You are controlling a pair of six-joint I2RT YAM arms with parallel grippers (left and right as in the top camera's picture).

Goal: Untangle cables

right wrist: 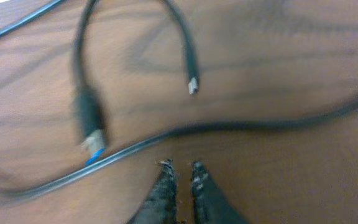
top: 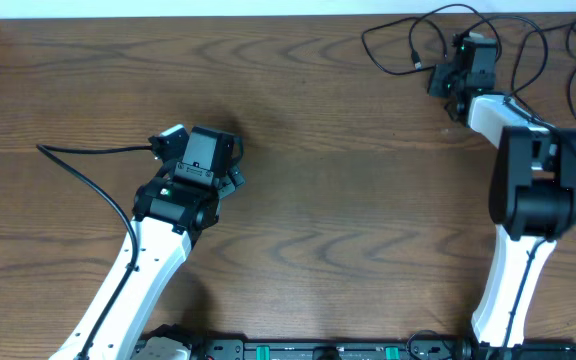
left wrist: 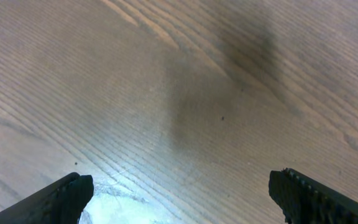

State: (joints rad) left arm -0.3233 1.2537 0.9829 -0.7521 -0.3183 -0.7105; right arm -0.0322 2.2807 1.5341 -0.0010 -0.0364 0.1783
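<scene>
Cables (right wrist: 241, 126): two black visible. Left fingers (left wrist: 61, 199) wide apart, empty; right fingers (right wrist: 163, 186) nearly together, empty.

The cables (top: 414, 55) lie looped at the far right corner of the surface (top: 348, 210). The right fingers (right wrist: 165, 186) stand just before one cable. The left fingers (left wrist: 61, 199) are left of centre, well apart from them.

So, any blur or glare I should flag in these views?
Right wrist: heavy blur smears the black cables and plug. Left wrist: white glare on the table at bottom left, soft shadow mid-frame. Overhead: sharp except for the blurred right arm, no glare.
</scene>
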